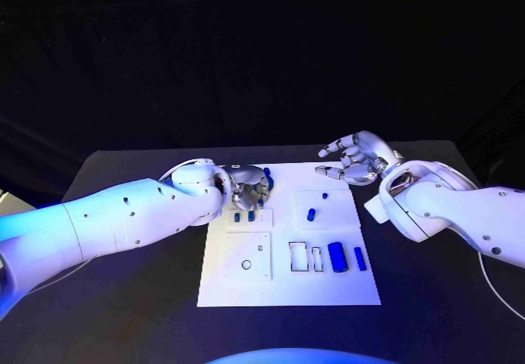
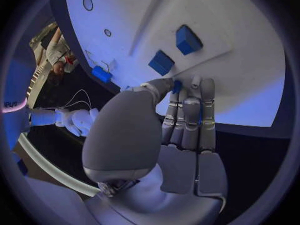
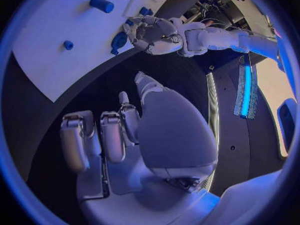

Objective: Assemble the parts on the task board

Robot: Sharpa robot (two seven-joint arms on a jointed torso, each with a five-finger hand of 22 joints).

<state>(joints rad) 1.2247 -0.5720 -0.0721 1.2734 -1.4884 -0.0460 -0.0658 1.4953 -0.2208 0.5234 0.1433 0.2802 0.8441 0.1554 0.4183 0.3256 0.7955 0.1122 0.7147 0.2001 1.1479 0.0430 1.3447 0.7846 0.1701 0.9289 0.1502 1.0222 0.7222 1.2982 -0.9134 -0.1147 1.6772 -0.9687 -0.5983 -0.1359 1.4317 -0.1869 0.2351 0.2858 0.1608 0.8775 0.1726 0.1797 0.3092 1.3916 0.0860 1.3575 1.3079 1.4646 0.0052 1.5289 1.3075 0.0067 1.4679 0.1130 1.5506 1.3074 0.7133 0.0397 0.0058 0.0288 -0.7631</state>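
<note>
The white task board (image 1: pixel 328 284) lies mid-table. My left hand (image 1: pixel 249 196) hovers over its far left corner, fingers drawn together. In the left wrist view its thumb and fingertips (image 2: pixel 187 87) pinch a small blue part (image 2: pixel 177 86). Two blue blocks (image 2: pixel 162 62) (image 2: pixel 187 39) stand in the board just past those fingertips, and they also show in the head view (image 1: pixel 237 217) (image 1: pixel 252 216). My right hand (image 1: pixel 356 159) hangs above the table by the board's far right corner, fingers apart and holding nothing. The right wrist view shows my left hand (image 3: pixel 153 32) beside a blue piece (image 3: pixel 119 40).
Two small blue pegs (image 1: pixel 311 214) (image 1: pixel 323 195) stand in the board's raised right block. A thick blue cylinder (image 1: pixel 338 257) and a thin blue bar (image 1: pixel 360 258) lie near the board's right edge, beside open slots (image 1: pixel 297 255). Black table (image 1: pixel 131 303) surrounds the board.
</note>
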